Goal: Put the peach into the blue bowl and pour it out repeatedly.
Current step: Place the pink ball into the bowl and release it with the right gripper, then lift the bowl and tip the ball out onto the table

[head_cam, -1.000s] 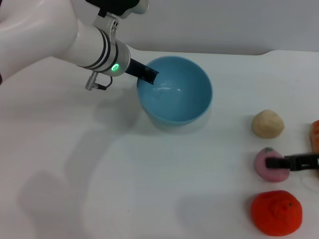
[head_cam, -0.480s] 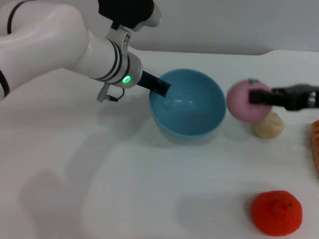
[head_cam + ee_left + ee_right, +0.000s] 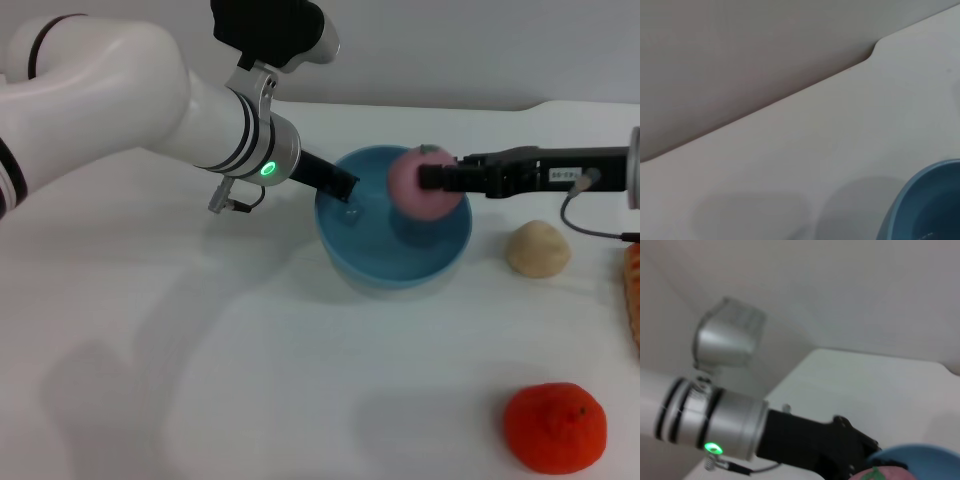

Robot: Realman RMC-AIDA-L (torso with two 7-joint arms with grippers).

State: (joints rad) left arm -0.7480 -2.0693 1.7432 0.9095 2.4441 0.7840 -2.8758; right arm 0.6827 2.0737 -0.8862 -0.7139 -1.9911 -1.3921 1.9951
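So our right gripper has its fingers clamped on the peach and is holding it over the open mouth of the blue bowl, above the rim, not resting inside. The right arm reaches in level from the right side of the table. In the right wrist view we only catch a sliver of the peach with its green stem spot, just above the bowl's rim.

Our left gripper is pinched on the bowl's left rim, 1 dark finger showing right at the edge. The left wrist view shows only part of the bowl's rim and inside, bare table and the wall behind.

Off to the right of the bowl sits a beige lumpy ball. An orange-red fruit lies nearer the front edge, well apart from the bowl.
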